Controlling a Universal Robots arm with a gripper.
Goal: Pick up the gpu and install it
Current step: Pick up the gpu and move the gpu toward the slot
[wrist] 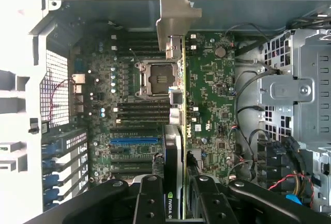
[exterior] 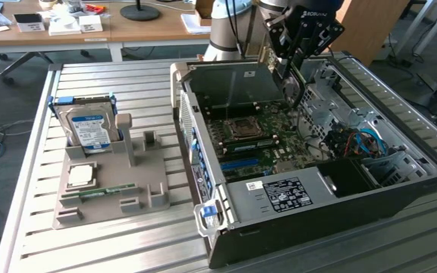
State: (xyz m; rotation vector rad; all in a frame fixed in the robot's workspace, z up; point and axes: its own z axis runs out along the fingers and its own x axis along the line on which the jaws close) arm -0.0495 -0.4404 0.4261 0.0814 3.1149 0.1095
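Note:
My gripper (exterior: pixel 297 52) hangs over the open computer case (exterior: pixel 400 170), shut on the gpu (exterior: pixel 291 85). The card points down into the case, a little above the motherboard (exterior: pixel 260 133). In the wrist view the gpu (wrist: pixel 178 105) appears edge-on between the black fingers (wrist: pixel 150 200): a thin green board, a black cooler on one face, and a silver end bracket (wrist: pixel 176 17) at its far end. It lies across the motherboard (wrist: pixel 212 84), beside the CPU socket (wrist: pixel 155 78). A blue expansion slot (wrist: pixel 133 141) sits to one side of the card.
On the exterior view's left a grey parts tray (exterior: pixel 108 187) holds an upright hard drive (exterior: pixel 89 128), a RAM stick (exterior: pixel 100 193) and a square chip (exterior: pixel 79 175). Drive cages and cables (exterior: pixel 363 142) fill the case's right side. The arm's base (exterior: pixel 230 28) stands behind.

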